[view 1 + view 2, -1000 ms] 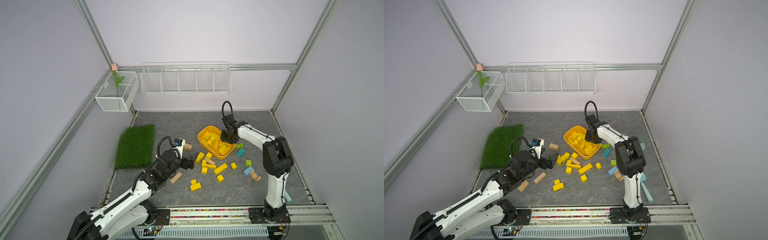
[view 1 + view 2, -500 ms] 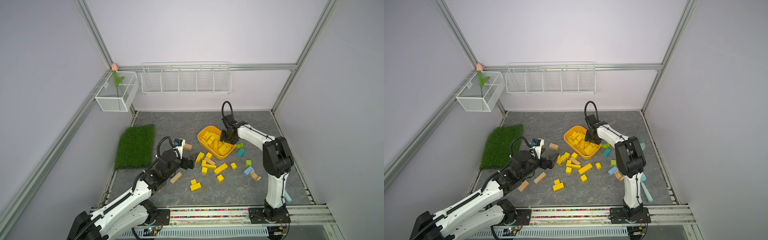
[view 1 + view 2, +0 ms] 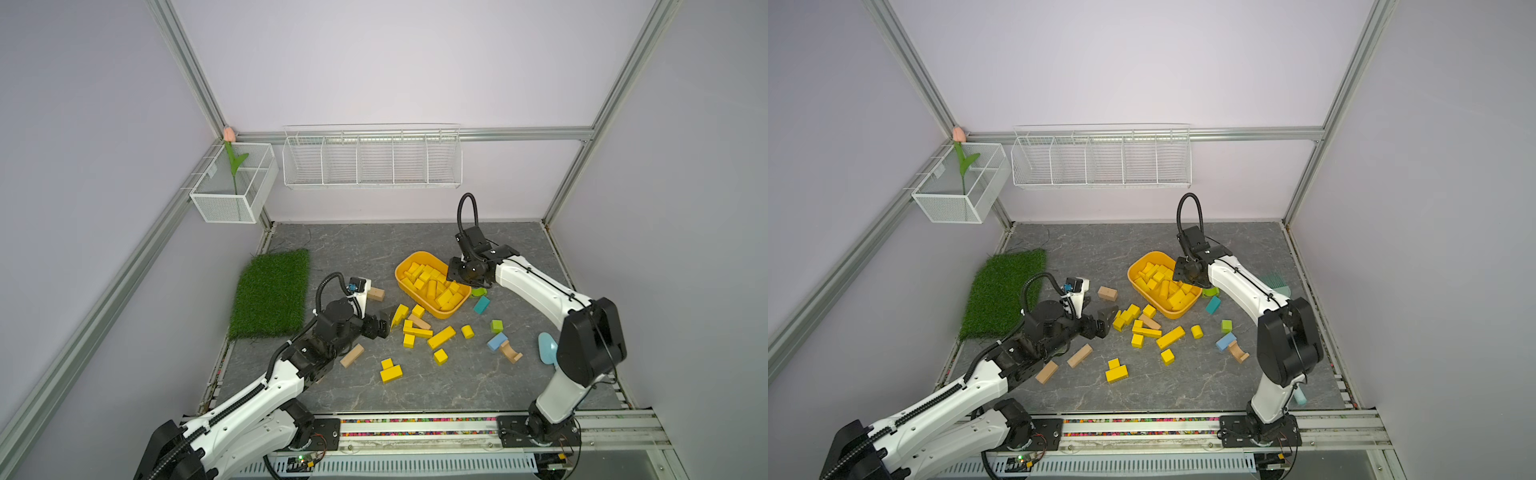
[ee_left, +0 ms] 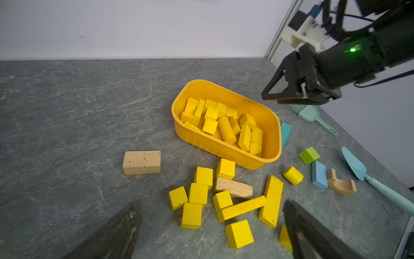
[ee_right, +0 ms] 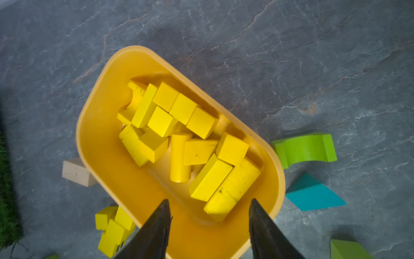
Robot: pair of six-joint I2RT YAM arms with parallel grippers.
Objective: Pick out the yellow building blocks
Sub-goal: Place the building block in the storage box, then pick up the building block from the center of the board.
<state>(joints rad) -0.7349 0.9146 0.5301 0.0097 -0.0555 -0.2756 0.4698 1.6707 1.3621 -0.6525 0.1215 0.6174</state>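
Note:
Several yellow building blocks [image 5: 179, 116] lie in the yellow-orange tub [image 3: 401, 274] [image 3: 1133, 278] [image 5: 89, 112]. My right gripper [image 5: 209, 201] [image 3: 457, 272] hangs open just above the tub's near end, with nothing between its fingers. More yellow building blocks [image 3: 415, 330] [image 3: 1146, 332] [image 4: 226, 201] are scattered on the floor in front of the tub: cubes, bars and a short cylinder [image 4: 293, 175]. My left gripper [image 4: 212, 204] [image 3: 384, 324] [image 3: 1106, 320] is wide open, raised at the left edge of this cluster, holding nothing.
Tan blocks [image 3: 376, 294] [image 3: 352, 356] [image 4: 234, 187] lie among and left of the yellow ones. A green arch [image 5: 304, 149], teal block [image 3: 481, 304], green cube [image 3: 496, 326], blue block [image 3: 496, 341], tan arch [image 3: 512, 352] and pale blue scoop [image 3: 547, 349] lie to the right. A grass mat [image 3: 272, 291] lies left.
My right gripper has opened above the tub. It has also risen, while my left arm has stayed nearly where it was.

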